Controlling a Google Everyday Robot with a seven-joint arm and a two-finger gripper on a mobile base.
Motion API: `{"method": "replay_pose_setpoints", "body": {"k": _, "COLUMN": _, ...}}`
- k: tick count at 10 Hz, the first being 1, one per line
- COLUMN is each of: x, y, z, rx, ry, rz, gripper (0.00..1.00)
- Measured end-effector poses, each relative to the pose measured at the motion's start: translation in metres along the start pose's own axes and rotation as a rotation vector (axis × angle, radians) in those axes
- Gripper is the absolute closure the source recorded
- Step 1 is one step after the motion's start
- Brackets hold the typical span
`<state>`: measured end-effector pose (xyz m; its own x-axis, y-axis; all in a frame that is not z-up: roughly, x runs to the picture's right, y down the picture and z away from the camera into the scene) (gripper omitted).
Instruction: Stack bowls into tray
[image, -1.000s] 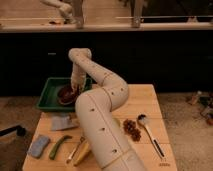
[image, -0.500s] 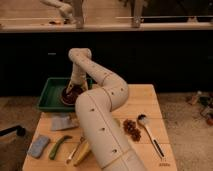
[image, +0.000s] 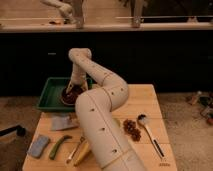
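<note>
A dark reddish-brown bowl (image: 69, 97) sits inside the green tray (image: 50, 93) at the table's back left, toward the tray's right side. My gripper (image: 73, 90) reaches down into the tray, right over the bowl's rim. The arm hides part of the tray's right side.
On the wooden table (image: 145, 107): a grey cloth (image: 63, 121), a blue sponge (image: 38, 146), a green utensil (image: 59, 146), a yellow item (image: 82, 153), a brown clump (image: 132, 128), and a metal ladle (image: 148, 132) at the right. A dark counter front stands behind.
The gripper has stayed over the bowl in the tray, shifting very slightly. The bowl has shifted slightly to the right. Nothing else has moved.
</note>
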<state>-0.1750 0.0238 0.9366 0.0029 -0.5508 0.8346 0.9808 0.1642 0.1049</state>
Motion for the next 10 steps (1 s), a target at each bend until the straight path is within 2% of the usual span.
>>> {"method": "replay_pose_setpoints", "body": {"k": 2, "x": -0.004, "y": -0.001, "z": -0.002, "rx": 0.011, "ry": 0.023, "rz": -0.012, "gripper": 0.2}}
{"method": "replay_pose_setpoints", "body": {"k": 4, "x": -0.019, "y": 0.002, "z": -0.026, "rx": 0.049, "ry": 0.098, "rz": -0.022, "gripper": 0.2}}
{"method": "replay_pose_setpoints", "body": {"k": 7, "x": -0.035, "y": 0.005, "z": -0.042, "rx": 0.08, "ry": 0.166, "rz": -0.038, "gripper": 0.2}}
{"method": "replay_pose_setpoints", "body": {"k": 10, "x": -0.043, "y": 0.007, "z": -0.051, "rx": 0.088, "ry": 0.201, "rz": -0.048, "gripper": 0.2}}
